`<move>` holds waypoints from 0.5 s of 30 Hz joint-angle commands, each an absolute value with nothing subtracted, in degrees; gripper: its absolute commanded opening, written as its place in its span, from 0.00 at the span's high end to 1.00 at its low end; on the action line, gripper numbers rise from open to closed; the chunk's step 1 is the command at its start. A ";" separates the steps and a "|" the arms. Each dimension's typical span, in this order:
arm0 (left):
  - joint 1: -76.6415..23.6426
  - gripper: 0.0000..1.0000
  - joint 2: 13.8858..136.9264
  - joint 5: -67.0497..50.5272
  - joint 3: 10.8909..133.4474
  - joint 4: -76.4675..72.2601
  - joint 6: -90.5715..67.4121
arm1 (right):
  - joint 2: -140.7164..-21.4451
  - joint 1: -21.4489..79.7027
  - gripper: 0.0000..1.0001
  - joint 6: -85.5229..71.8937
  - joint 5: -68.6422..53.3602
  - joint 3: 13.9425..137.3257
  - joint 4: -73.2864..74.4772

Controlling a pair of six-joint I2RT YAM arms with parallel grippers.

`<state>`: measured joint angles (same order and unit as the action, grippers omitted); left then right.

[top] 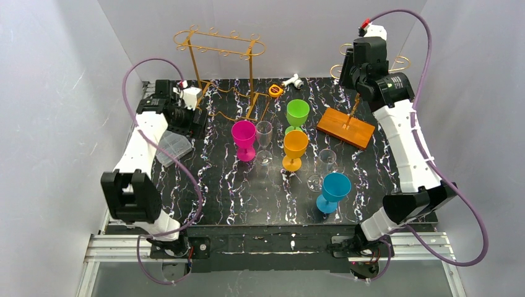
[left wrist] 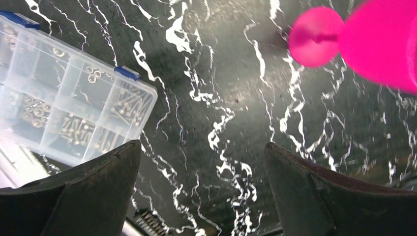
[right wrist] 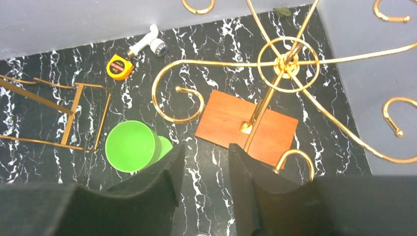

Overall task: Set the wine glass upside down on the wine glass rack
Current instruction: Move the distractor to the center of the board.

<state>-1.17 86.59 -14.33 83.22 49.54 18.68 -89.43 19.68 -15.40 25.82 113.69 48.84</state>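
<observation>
The blue glass [top: 334,189] stands nearest, then the clear glass [top: 326,159], orange glass [top: 295,145] and pink glass [top: 244,137], then the green glass [top: 297,113], all upright on the table [top: 247,198], where the left jaws gape wide beside the pink glass, and farthest the right jaws, narrowly parted and empty, hover over the rack [top: 347,127].

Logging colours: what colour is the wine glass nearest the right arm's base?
Blue wine glass; shows best in top external view.

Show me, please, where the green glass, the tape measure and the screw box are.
green glass [right wrist: 130,146]: right wrist view, inside of its bowl.
tape measure [right wrist: 119,67]: right wrist view, yellow case.
screw box [left wrist: 69,98]: left wrist view, clear lid.
</observation>
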 commanded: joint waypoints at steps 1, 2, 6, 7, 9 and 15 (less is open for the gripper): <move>-1.05 0.07 90.58 -11.96 82.59 40.13 8.01 | -84.86 19.70 0.59 -14.81 26.14 110.25 45.29; -1.05 0.09 91.42 -13.21 82.21 38.76 7.66 | -84.52 19.75 0.63 -14.89 25.79 109.64 45.03; -1.39 0.16 96.58 -14.78 82.32 36.89 6.75 | -83.70 19.73 0.72 -14.94 25.06 108.03 44.52; -1.48 0.17 98.68 -14.73 82.36 36.91 6.71 | -83.61 19.75 0.72 -14.94 24.92 107.92 44.48; -1.73 0.18 101.41 -14.46 82.41 37.02 7.06 | -83.43 19.77 0.72 -14.94 24.50 107.76 44.38; -1.92 0.19 107.11 -11.10 83.40 38.29 8.31 | -83.04 19.73 0.73 -14.94 23.34 107.95 43.84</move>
<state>-1.63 105.62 -13.15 82.43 36.84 8.05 -85.32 19.68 -14.96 24.32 107.83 47.27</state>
